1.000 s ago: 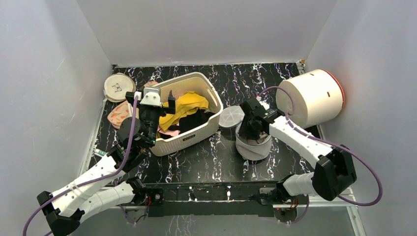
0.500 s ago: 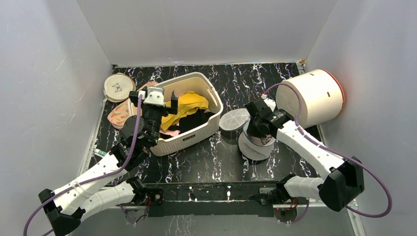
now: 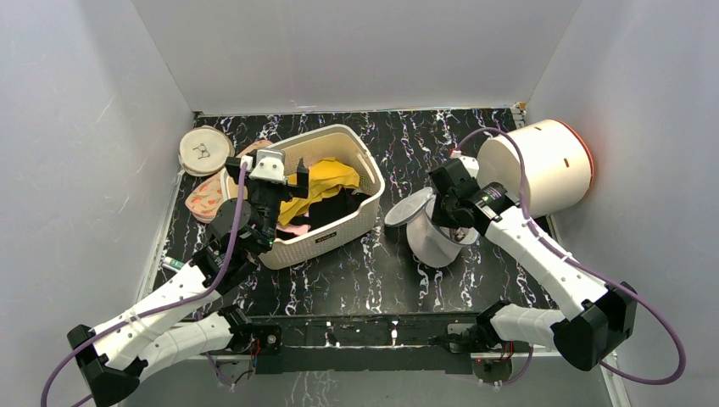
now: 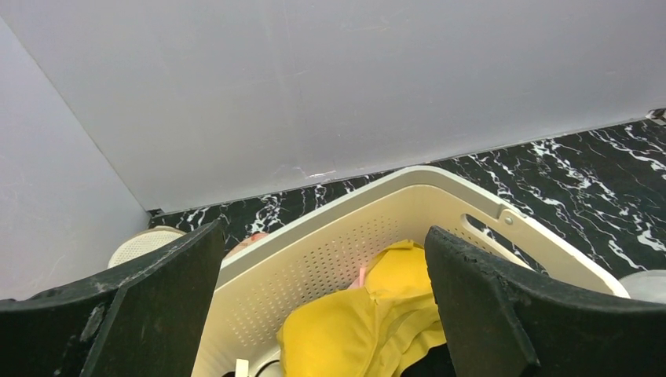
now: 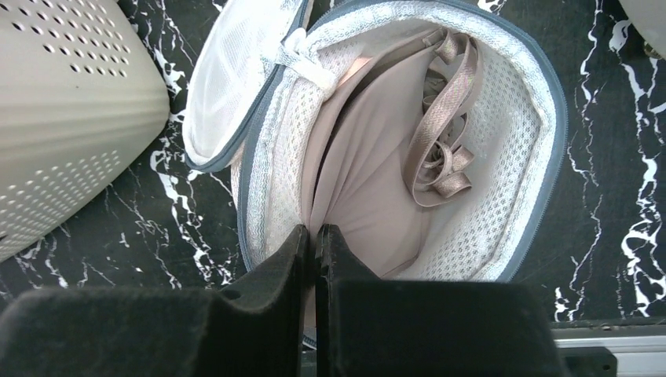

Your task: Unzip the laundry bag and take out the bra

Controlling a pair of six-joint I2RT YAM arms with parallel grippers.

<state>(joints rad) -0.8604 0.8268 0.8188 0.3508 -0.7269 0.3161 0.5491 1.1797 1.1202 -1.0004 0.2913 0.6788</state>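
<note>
The laundry bag [image 3: 430, 243] lies tilted on the table right of the basket, its round lid [image 3: 402, 212] unzipped and hanging open to the left. In the right wrist view the bag's mesh wall [image 5: 514, 169] surrounds the pale pink bra [image 5: 369, 169], and its straps [image 5: 444, 133] lie bunched inside. My right gripper [image 5: 316, 232] is at the bag's mouth [image 3: 455, 222], shut on a fold of the bra fabric. My left gripper [image 4: 322, 239] is open and empty above the basket's left end [image 3: 284, 182].
The cream perforated basket [image 3: 332, 235] holds a bright yellow garment [image 3: 326, 178] and dark clothes; it also shows in the left wrist view [image 4: 440, 179]. A white cylinder bin [image 3: 534, 165] lies on its side at the back right. A cream disc [image 3: 202, 150] and a pink patterned disc [image 3: 203, 199] lie at the back left.
My right gripper has moved back and to the right, pulling the bag over so it tilts and its lid hangs open. My left gripper has shifted slightly right over the basket.
</note>
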